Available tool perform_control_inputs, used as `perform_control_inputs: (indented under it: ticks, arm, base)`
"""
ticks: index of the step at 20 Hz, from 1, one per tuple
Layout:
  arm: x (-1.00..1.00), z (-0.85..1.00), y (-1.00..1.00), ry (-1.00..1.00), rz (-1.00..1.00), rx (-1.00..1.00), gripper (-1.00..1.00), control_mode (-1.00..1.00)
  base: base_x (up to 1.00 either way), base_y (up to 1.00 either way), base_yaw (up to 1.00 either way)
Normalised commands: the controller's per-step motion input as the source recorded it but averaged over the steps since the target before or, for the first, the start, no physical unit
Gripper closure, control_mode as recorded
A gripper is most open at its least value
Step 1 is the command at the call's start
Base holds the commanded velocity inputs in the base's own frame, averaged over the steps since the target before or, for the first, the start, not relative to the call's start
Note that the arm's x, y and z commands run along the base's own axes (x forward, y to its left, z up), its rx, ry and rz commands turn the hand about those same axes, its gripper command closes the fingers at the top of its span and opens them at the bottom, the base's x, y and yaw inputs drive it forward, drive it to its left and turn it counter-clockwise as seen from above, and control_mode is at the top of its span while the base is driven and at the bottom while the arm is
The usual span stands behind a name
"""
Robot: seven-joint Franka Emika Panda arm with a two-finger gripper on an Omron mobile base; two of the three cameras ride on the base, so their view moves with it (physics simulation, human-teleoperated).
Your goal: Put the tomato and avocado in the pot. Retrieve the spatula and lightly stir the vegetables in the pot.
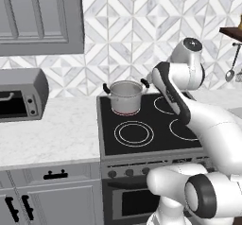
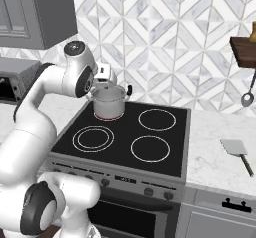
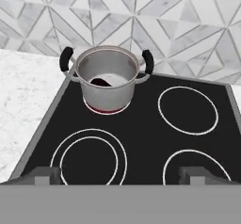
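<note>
Small shiny steel pot with two black handles point(image 3: 107, 79) standing on the rear left burner ring of the black stove point(image 3: 141, 138), with something dark inside. Jaws of the gripper point(image 3: 120, 173) wide apart, holding nothing, facing the pot from above. Flat grey-bladed spatula point(image 2: 237, 152) lying well apart on the right marble surface point(image 2: 212, 147), within later reach.

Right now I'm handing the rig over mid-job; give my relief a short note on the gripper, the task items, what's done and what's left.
Gripper: open and empty, in the hand view raised over the front of the black stovetop and looking toward the pot.
Small shiny steel pot with two black side handles: on the back-left burner, with something dark at its bottom; I can't tell what.
Spatula with flat light-grey blade and thin dark handle: lying on the white counter right of the stove, untouched.
Tomato and avocado: cannot confirm they are in the pot.
Left: check the pot's contents, fetch the spatula, stir lightly.
</note>
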Motion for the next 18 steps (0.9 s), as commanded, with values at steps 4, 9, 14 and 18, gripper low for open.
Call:
perform_control_inputs:
  ticks: [4, 9, 14, 18]
  arm:
    - [0.00, 0.00, 0.00, 0.00, 0.00, 0.00, -1.00, 1.00]
    - [0.00, 0.00, 0.00, 0.00, 0.00, 0.00, -1.00, 1.00]
    - [0.00, 0.00, 0.00, 0.00, 0.00, 0.00, -1.00, 1.00]
    - [0.00, 0.00, -0.10, 0.01, -0.01, 0.03, -1.00, -1.00]
  base:
    - [-0.31, -1.00, -0.01]
    - [-0.23, -1.00, -0.02]
    - [-0.03, -1.00, -0.03]
    - [0.01, -0.75, -0.01]
